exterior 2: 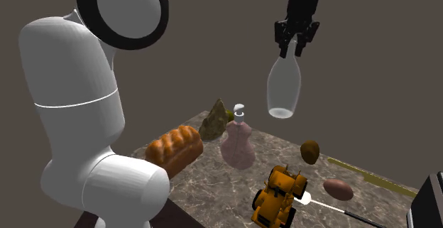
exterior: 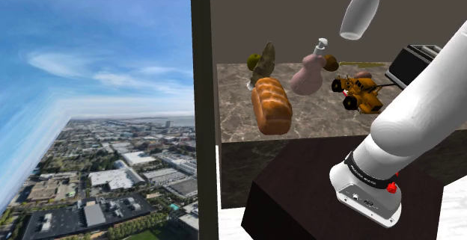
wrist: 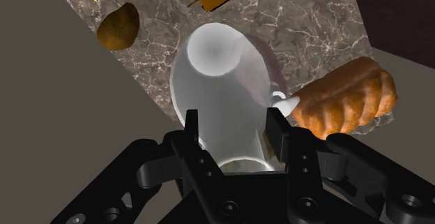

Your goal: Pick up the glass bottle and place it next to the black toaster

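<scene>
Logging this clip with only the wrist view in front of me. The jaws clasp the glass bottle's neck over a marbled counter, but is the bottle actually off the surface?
Observer: Yes. In the second exterior view the glass bottle hangs base down from the jaws, well above the counter, touching nothing on it.
Operator: I can't find the toaster. Where is it?
Observer: In the shoulder view the black toaster stands on the counter at that view's right.
Operator: Anything close to it?
Observer: A yellow toy loader stands between the toaster and a pink pump dispenser, so the side of the toaster facing the bottle looks crowded.
</scene>
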Available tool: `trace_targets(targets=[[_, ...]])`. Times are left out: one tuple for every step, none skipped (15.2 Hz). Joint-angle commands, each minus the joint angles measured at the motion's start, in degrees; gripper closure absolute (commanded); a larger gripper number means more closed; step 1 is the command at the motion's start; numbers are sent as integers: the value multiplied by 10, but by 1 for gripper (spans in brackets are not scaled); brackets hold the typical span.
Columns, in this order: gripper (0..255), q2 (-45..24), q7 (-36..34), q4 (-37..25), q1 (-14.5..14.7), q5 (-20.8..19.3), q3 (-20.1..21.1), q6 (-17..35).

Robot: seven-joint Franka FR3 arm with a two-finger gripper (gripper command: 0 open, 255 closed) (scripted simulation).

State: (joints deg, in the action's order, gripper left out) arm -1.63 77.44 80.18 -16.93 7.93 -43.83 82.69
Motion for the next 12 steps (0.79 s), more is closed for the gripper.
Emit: trace_targets(targets=[[255,18,21,12,-9,-12,-9,-4],[255,26,30,16,-13,-18,-14,-6],[255,33,40,20,-18,-23,-18,-8],[255,39,50,23,-23,-27,-23,-10],[255,45,61,25,-28,-31,-29,-13],[255,49,72,27,-33,-35,-34,-16],[255,53,84,27,-38,-38,-40,-19],[255,56,96,27,-44,-40,-47,-23],[255,58,108,26,-50,-42,-54,-26],[255,60,122,24,-56,-43,-61,-30],[255,60,136,21,-61,-44,-69,-34],[255,59,150,18,-67,-44,-79,-38]])
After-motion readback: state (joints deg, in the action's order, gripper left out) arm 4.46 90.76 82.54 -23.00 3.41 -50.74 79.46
